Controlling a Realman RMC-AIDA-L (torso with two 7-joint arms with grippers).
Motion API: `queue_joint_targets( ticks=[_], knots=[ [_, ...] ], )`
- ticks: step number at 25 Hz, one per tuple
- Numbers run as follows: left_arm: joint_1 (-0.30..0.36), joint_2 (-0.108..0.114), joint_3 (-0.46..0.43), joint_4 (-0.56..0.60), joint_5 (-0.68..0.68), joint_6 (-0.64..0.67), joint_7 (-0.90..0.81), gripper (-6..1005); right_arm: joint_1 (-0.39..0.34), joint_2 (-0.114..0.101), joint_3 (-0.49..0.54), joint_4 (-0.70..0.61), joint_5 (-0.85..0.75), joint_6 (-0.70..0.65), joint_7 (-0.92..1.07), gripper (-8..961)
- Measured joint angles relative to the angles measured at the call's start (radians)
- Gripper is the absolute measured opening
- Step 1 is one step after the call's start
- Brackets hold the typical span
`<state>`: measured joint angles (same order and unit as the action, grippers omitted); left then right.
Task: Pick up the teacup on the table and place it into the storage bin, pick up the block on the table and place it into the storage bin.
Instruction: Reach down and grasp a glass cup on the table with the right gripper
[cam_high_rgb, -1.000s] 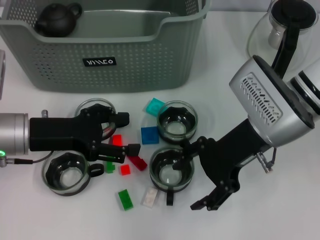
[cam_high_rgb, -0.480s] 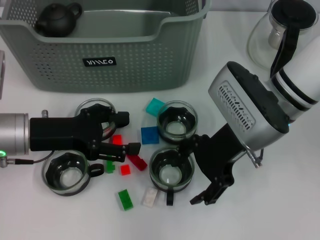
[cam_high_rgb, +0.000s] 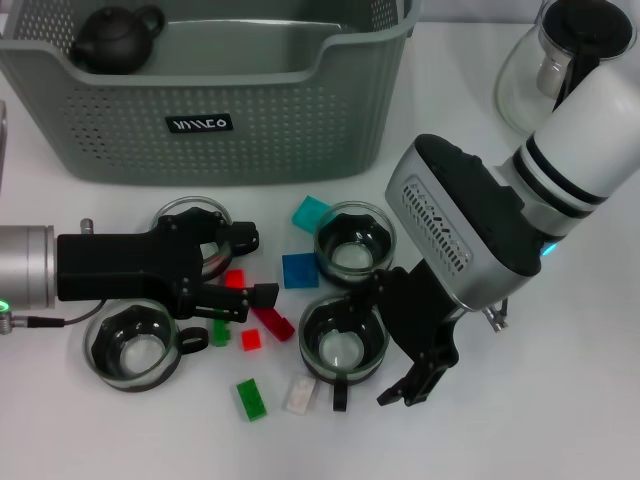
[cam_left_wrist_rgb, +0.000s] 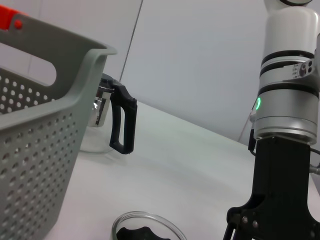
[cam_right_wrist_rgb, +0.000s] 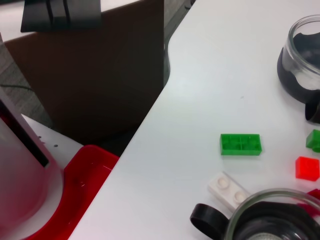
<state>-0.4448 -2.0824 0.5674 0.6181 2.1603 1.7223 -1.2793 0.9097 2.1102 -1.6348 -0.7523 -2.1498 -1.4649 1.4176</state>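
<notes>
white table (cam_high_rgb: 560, 400) carries four glass teacups and scattered blocks, none yet in the storage bin (cam_high_rgb: 290, 130). my right gripper (cam_high_rgb: 385, 345) spreads open around the near teacup (cam_high_rgb: 343, 342); my left gripper (cam_high_rgb: 245, 270) is open over a red block (cam_high_rgb: 234, 280).

White table (cam_high_rgb: 560, 400) carrying: grey-green bin (cam_high_rgb: 300, 120) sitting at the back, glass pot (cam_high_rgb: 560, 60) standing back right. Four glass teacups sitting in front of the bin: far-left (cam_high_rgb: 190, 222), near-left (cam_high_rgb: 135, 350), centre (cam_high_rgb: 355, 240), near-centre (cam_high_rgb: 345, 345). Blocks lying scattered between them: teal (cam_high_rgb: 310, 212), blue (cam_high_rgb: 299, 270), three red (cam_high_rgb: 250, 339), two green (cam_high_rgb: 251, 399), one white (cam_high_rgb: 299, 395).
</notes>
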Motion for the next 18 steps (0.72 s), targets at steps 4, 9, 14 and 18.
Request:
queue_joint_targets(
  ticks=[4, 9, 14, 18],
  knots=[
    [0.000, 0.001, -0.009, 0.000, -0.001, -0.003, 0.007, 939, 0.015, 0.000, -0.005, -0.001, 0.001, 0.001, 0.002, 911],
    [0.000, -0.002, -0.014, 0.000, -0.003, -0.004, 0.014, 938, 0.034, 0.002, -0.023, -0.001, 0.001, 0.002, 0.008, 912],
    [0.007, -0.004, -0.014, 0.000, -0.005, -0.004, 0.024, 938, 0.045, 0.006, -0.052, -0.005, 0.002, 0.009, 0.013, 912],
    [0.010, -0.004, -0.014, 0.000, -0.005, -0.004, 0.025, 938, 0.038, 0.007, -0.116, -0.042, 0.002, 0.034, 0.048, 912]
  ],
)
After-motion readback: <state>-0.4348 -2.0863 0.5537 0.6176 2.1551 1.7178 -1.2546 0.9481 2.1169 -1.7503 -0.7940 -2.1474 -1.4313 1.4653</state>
